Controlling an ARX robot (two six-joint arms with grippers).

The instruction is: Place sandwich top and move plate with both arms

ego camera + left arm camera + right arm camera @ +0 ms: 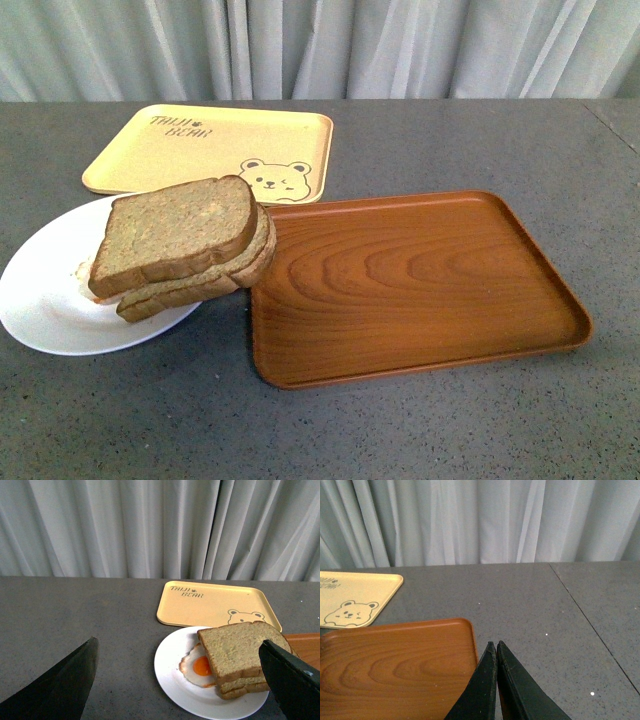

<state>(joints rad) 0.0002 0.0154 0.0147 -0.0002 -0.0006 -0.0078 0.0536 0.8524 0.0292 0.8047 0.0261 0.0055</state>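
Sandwich top [178, 232] lies on lower slice [205, 288], on plate [40, 295] just beside brown tray [420, 290]. Fried egg [200, 667] is plain only in left wrist view. Left gripper [179, 647] fingers spread wide. Right gripper [495, 645] fingers pressed together, near brown tray's rim.

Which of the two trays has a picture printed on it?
The pale yellow tray, behind the white plate: it carries a bear face and lettering. The brown tray shows only wood grain.
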